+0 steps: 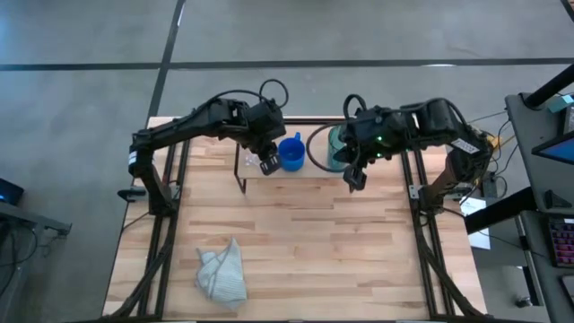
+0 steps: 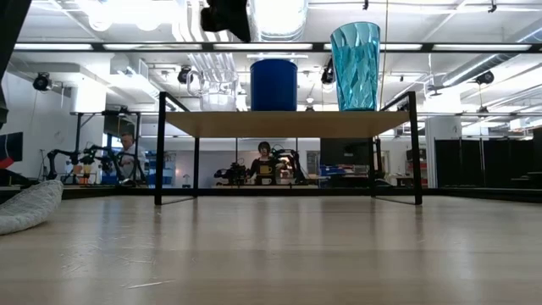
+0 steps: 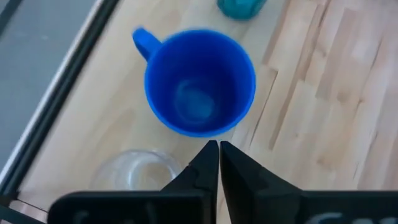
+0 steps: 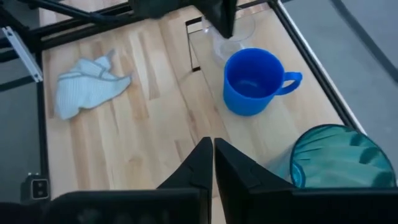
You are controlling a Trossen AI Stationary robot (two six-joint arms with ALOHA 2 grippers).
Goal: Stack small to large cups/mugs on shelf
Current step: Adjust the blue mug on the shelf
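Note:
Three vessels stand in a row on the shelf's [image 2: 288, 124] wooden top: a small clear glass cup [image 2: 218, 93], a bright blue handled mug [image 2: 273, 85] and a taller teal cup [image 2: 355, 66]. My left gripper [image 3: 219, 152] is shut and empty. It hovers above the shelf between the glass cup [image 3: 134, 171] and the mug [image 3: 199, 90], and also shows in the high view [image 1: 267, 162]. My right gripper [image 4: 212, 152] is shut and empty. It hovers at the shelf's near right corner [image 1: 355, 179], beside the teal cup [image 4: 336, 158].
A crumpled pale grey-green cloth [image 1: 221, 274] lies on the table near its front left. The wooden table [image 1: 305, 242] stretches out in front of the shelf. People and equipment show in the room beyond the table in the low view.

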